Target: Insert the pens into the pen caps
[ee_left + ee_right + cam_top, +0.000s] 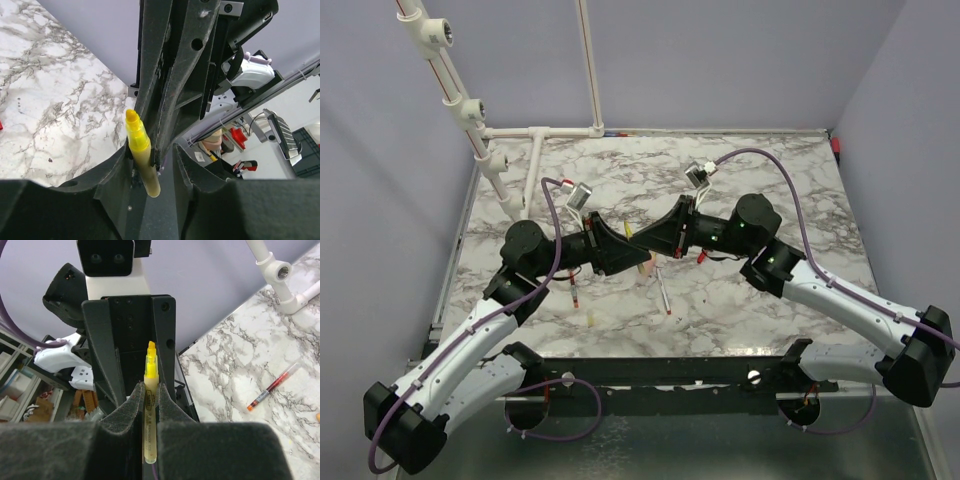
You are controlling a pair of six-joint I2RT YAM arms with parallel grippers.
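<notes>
Yr right gripper (pixel 150 391) clamps the yellow pen (pixel 150 371) mid-barrel, left gripper (pixel 151 159) gapes; prob light, stiff, slick plastic, so grip there.

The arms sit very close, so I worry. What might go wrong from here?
The yellow pen in the right gripper points its bare tip to the back, past the left gripper, close by; a slight misalignment might jam or tilt it. Loose pens, like the grey pen, lie well below both grippers, out of their reach for now.
</notes>
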